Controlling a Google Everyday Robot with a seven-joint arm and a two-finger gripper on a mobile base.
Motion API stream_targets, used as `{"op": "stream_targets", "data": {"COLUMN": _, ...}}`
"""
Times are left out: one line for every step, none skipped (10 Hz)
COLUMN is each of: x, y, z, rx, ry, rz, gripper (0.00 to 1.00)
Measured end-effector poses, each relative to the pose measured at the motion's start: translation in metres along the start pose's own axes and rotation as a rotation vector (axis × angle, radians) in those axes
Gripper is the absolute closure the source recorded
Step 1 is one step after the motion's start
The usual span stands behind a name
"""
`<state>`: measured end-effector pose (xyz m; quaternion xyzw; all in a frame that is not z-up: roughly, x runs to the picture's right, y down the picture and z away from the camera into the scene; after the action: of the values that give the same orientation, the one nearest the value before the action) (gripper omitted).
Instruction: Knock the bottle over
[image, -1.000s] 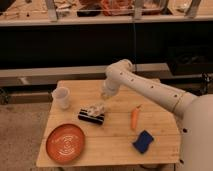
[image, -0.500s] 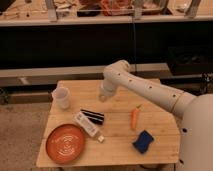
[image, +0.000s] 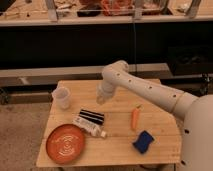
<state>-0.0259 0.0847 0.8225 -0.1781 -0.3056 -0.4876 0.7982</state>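
The bottle (image: 88, 125), slim and white with a small cap, lies on its side on the wooden table (image: 155, 102), cap end pointing toward the front right. It rests between the orange plate and a dark striped packet (image: 93, 116) that touches its far side. My gripper (image: 102, 98) hangs shut above the table, behind and slightly right of the bottle, clear of it and holding nothing. The white arm reaches in from the right.
A white cup (image: 61, 97) stands at the table's left edge. An orange plate (image: 66, 143) sits at the front left, a carrot (image: 135, 119) right of centre, and a blue sponge (image: 143, 141) at the front right. A dark shelf runs behind the table.
The bottle, which was propped up under the gripper, has dropped flat onto the table toward the front. The gripper has barely moved.
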Motion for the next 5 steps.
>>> {"op": "stream_targets", "data": {"x": -0.006, "y": 0.003, "z": -0.003, "rx": 0.000, "ry": 0.000, "rz": -0.004, "gripper": 1.00}}
{"op": "stream_targets", "data": {"x": -0.015, "y": 0.005, "z": -0.003, "rx": 0.001, "ry": -0.019, "rz": -0.014, "gripper": 1.00}}
{"op": "stream_targets", "data": {"x": -0.022, "y": 0.004, "z": -0.003, "rx": 0.003, "ry": -0.036, "rz": -0.028, "gripper": 1.00}}
{"op": "stream_targets", "data": {"x": -0.028, "y": 0.003, "z": -0.002, "rx": 0.004, "ry": -0.060, "rz": -0.046, "gripper": 1.00}}
{"op": "stream_targets", "data": {"x": -0.031, "y": 0.001, "z": -0.001, "rx": 0.003, "ry": -0.070, "rz": -0.056, "gripper": 1.00}}
